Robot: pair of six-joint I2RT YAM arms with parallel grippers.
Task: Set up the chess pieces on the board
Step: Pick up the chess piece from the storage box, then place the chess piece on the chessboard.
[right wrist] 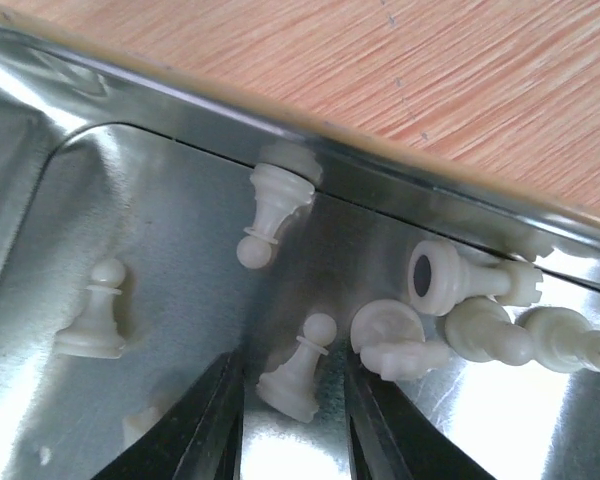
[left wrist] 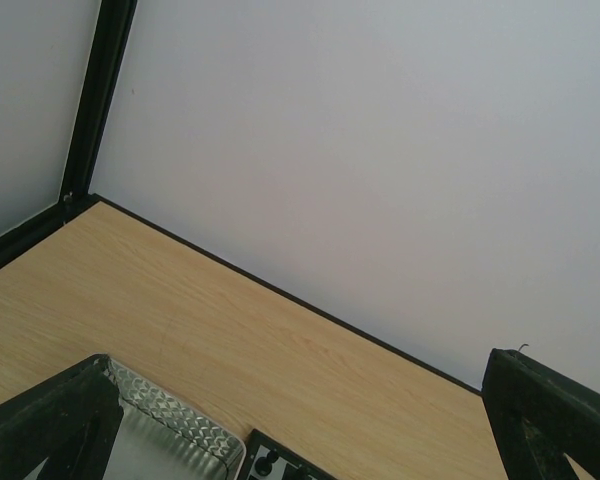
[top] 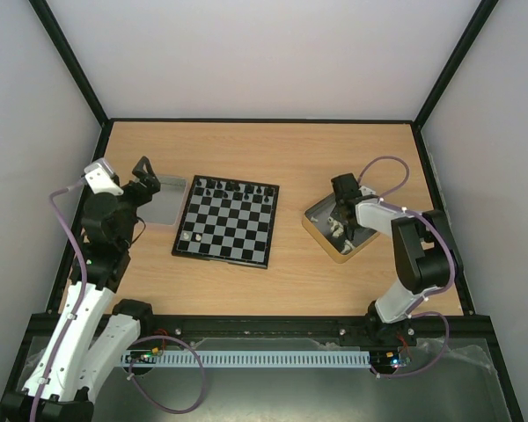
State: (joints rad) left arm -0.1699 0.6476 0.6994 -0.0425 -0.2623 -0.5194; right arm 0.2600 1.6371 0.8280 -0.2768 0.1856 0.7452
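- Lying left of centre on the light wooden surface point(top: 299, 154): small square chessboard point(top: 229, 227) with black and silvery-white checks and a thin black border.
- Tiny black chess pieces point(top: 233, 186): ranked along the chessboard's far edge.
- Two tiny cream pieces point(top: 187, 236): on the chessboard's near-left corner.
- Grey metal tray point(top: 165, 204): just beside the chessboard's left edge, toward the left edge of the surface.
- Gold-sided square tin point(top: 315, 221): toward the right edge of the surface, well apart from the chessboard.
- Tiny cream chess pieces point(right wrist: 480, 310): inside the tin, most toppled in a cluster against one wall. One lies at the wall by itself point(right wrist: 270, 210) and one pawn point(right wrist: 95, 315) sits apart.
- Right jaws: down inside the tin and partly open. The dark fingers point(right wrist: 205, 440) stand either side of a cream pawn point(right wrist: 298, 370). A sliver of tin floor shows on each side, so no grip is seen.
- Left jaws: above the tray's far part, spread fully wide, with nothing between them.
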